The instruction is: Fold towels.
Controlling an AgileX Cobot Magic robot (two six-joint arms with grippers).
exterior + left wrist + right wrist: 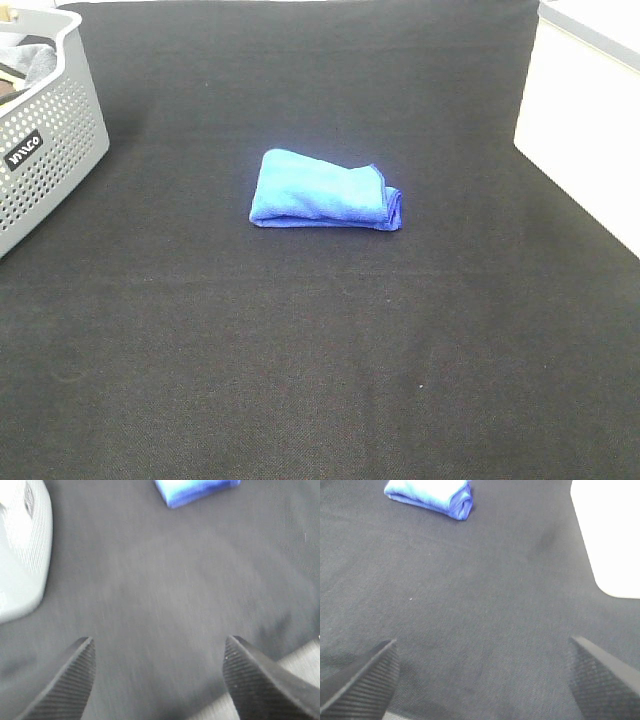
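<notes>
On the black cloth [320, 340] that covers the table, near its middle, lies 1 blue towel [322, 189], already folded into a compact, roughly rectangular bundle. Its layered fold faces the right side of the high view, where a darker stitched edge curls around the end; the top surface is smooth and a little paler. Nothing touches the towel, and neither arm appears in the high view. Well apart from it, at the left edge of that view, stands a grey perforated basket [50, 160] with a dark label on its wall and some grey and dark cloth inside, only partly visible. At the right edge sits a white block [585, 130], also well clear of the towel. The left gripper [159, 672] hangs over bare cloth with its 2 ribbed fingers [75, 680] spread wide and nothing between them; in its wrist view the towel [196, 491] shows only as a blue corner far from the fingertips, with the basket [22, 555] off to one side, the whole picture somewhat blurred. The right gripper [482, 672] is likewise released, its ribbed fingers [367, 680] far apart over empty cloth, grasping nothing. Its view shows the towel [431, 494] well away, rolled end toward the camera, and the white block [610, 535] near the far side.
</notes>
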